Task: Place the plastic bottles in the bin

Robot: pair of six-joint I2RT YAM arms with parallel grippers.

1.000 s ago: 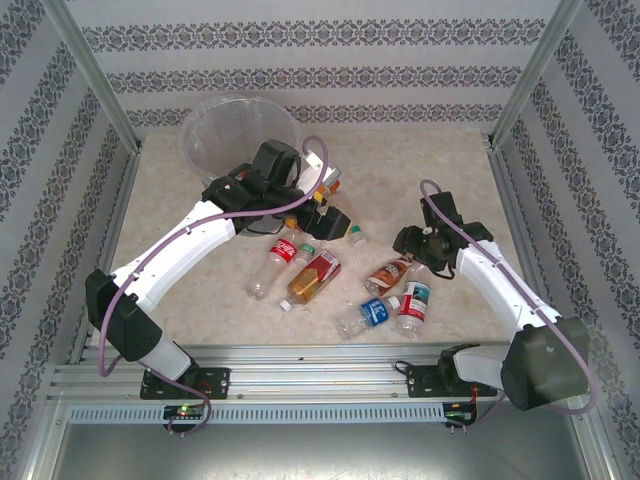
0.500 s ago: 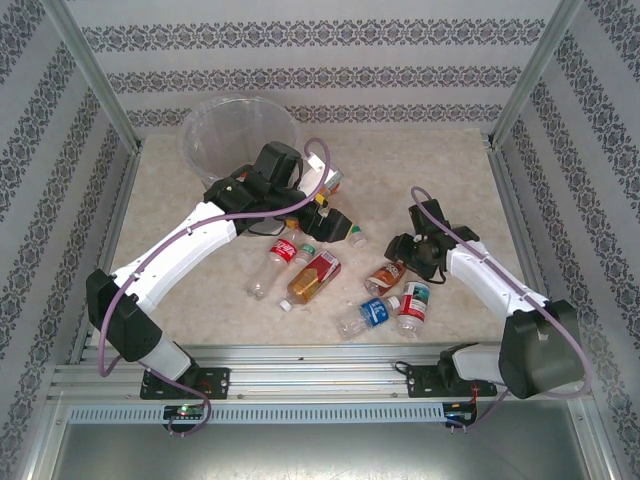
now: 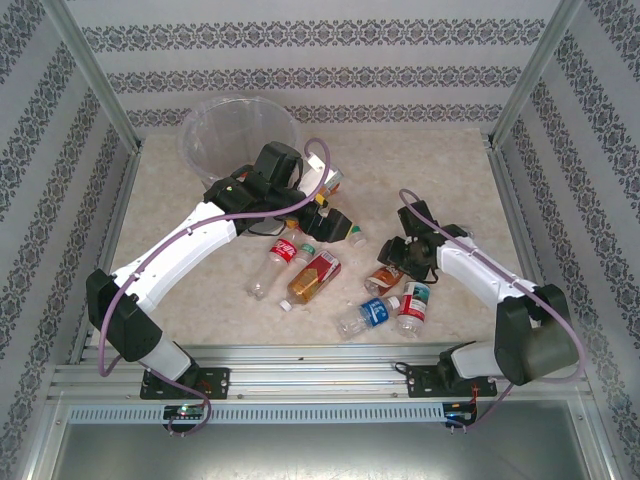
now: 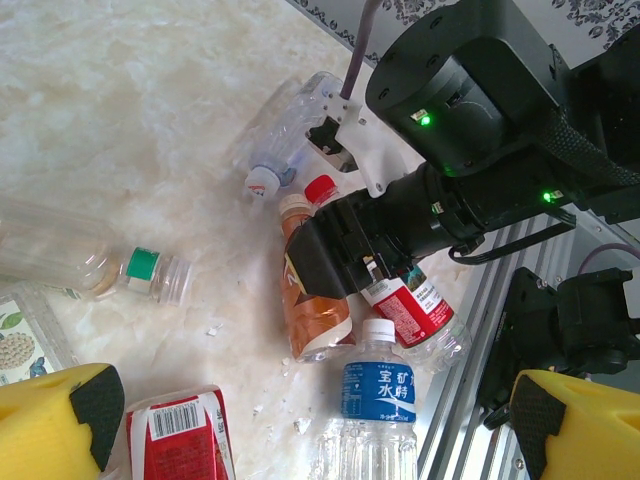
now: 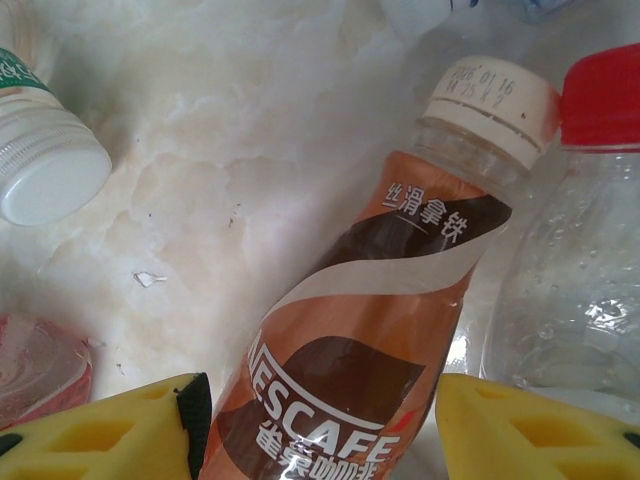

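Coffee bottle [image 5: 370,330], glossy brown-and-orange sleeve and smooth cream cap, lay on the marbled worktop [image 3: 430,170] between the yellow foam pads [image 5: 100,430] of my right pincer [image 5: 320,430]; whether they pinched it, I could not tell. My left pincer [image 4: 315,425] gaped wide above other clear plastic bottles [image 3: 315,275]. The round translucent bin [image 3: 235,125] stood at the worktop's far left corner.

The pale marble-patterned surface [image 3: 430,160] carries the translucent bin [image 3: 212,150], upright at the upper left of the frame, and a loose cluster of plastic bottles [image 3: 313,277] lying on their sides at centre and lower centre, several touching one another.
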